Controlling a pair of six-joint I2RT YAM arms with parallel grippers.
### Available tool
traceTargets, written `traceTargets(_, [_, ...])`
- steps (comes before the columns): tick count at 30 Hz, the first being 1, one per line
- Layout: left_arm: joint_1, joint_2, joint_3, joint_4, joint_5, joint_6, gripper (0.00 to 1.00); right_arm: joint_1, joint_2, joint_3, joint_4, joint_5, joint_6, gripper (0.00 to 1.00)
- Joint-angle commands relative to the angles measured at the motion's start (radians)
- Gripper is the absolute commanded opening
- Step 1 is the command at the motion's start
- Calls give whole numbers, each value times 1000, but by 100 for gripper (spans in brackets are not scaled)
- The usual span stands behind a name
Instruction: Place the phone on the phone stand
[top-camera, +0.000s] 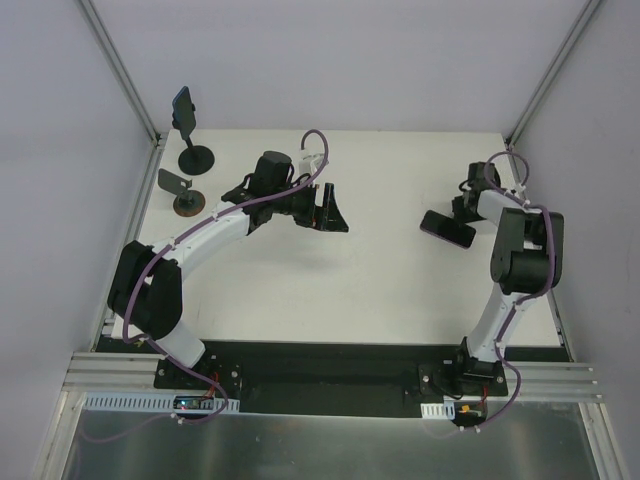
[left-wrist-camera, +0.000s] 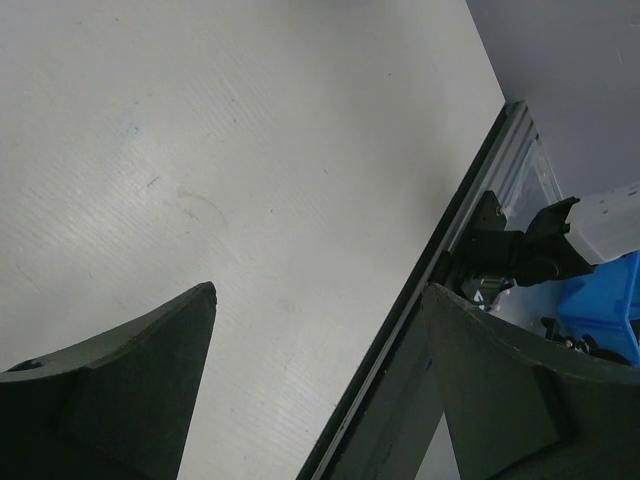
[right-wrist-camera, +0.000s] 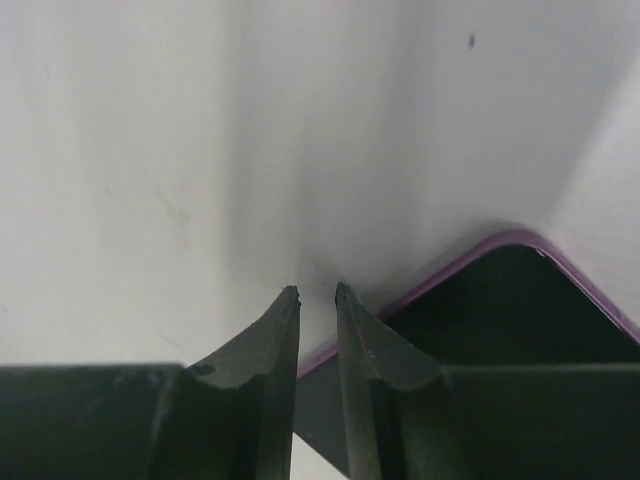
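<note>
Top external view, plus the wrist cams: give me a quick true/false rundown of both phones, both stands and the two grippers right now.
1. The blue-edged phone sits on the all-black stand at the far left. True.
2. The left gripper holds a phone. False: its jaws stand wide apart with nothing between them.
3. The pink-rimmed phone is at the right gripper. True.
4. The brown-based stand carries a phone. False: its grey plate is bare.
5. The right gripper's jaws stand wide apart. False: only a narrow gap separates them.
</note>
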Motion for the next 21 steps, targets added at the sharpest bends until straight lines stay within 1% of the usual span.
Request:
traceTargets(1, [5, -1, 22, 4, 22, 4, 82, 85, -129, -172, 62, -125, 7, 24])
traceTargets(2, [8, -3, 22, 4, 22, 5, 82, 103, -148, -238, 79, -133, -4, 25])
traceTargets(4, [13, -6, 22, 3, 23, 2, 82, 161, -206, -310, 140, -144, -18, 26])
traceTargets(7, [16, -6, 22, 4, 23, 1, 82, 217, -266, -378, 217, -188, -140, 31])
traceTargets(8, [16, -6, 20, 4, 22, 2, 82, 227, -281, -381, 218, -184, -182, 37])
traceTargets(9, [15, -4, 20, 4, 25, 1, 82, 233, -304, -389, 223, -182, -267, 45])
traceTargets(10, [16, -3, 22, 3, 25, -1, 82, 231, -317, -392, 229, -182, -309, 49])
traceTargets(12, [15, -1, 23, 4, 30, -4, 82, 203, -360, -399, 231, -168, -407, 66])
traceTargets(14, [16, -1, 23, 4, 31, -4, 82, 180, -387, -430, 252, -164, -441, 78])
traceTargets(15, [15, -1, 22, 4, 31, -2, 82, 153, -403, -433, 254, -162, -452, 82])
traceTargets(17, [15, -1, 22, 4, 30, -1, 82, 110, -403, -427, 249, -182, -467, 85])
traceTargets(21, [16, 5, 23, 3, 33, -1, 82, 33, -377, -415, 229, -224, -441, 89])
